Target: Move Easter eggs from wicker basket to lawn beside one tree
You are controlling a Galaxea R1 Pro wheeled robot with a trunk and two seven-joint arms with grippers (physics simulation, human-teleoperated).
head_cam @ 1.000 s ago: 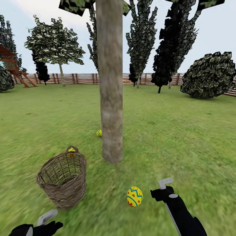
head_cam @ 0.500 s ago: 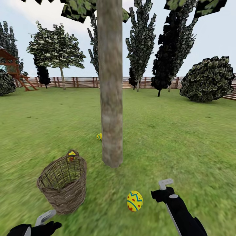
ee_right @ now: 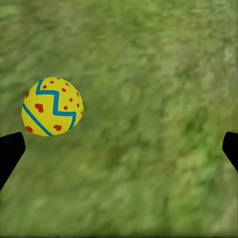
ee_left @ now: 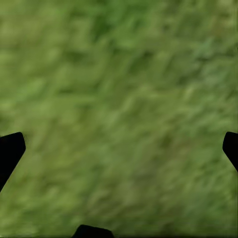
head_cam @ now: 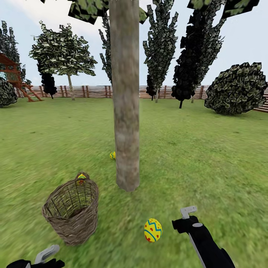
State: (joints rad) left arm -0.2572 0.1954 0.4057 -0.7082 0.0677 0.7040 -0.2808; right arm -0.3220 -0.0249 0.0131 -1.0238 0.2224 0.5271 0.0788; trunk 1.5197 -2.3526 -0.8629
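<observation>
Nearest the viewer, two black robot arms enter from the bottom of the head view. The left gripper (head_cam: 44, 256) hangs low over bare grass, its fingers spread wide and empty. The right gripper (head_cam: 185, 217) hovers just beside a yellow egg (head_cam: 153, 230) lying on the lawn (head_cam: 208, 156); its fingers are also released, holding nothing. Seen from the right wrist, the egg (ee_right: 52, 106) is bright yellow with red dots and a blue-green zigzag band.

Slightly farther, to the left, the wicker basket (head_cam: 71, 210) stands upright, brown and open-weave. A patch of yellow and red, probably the third egg (head_cam: 81, 177), shows at its far rim, though it sits behind, not inside.

Beyond, the tree (head_cam: 126, 111) rises on a thick, mottled grey-tan trunk, with another egg (head_cam: 112, 155) peeking out at its base on the left.

All three eggs appear already placed. To finish well, the arms need only draw back without tipping the basket.

A wooden fence (head_cam: 93, 91) lines the distance.
</observation>
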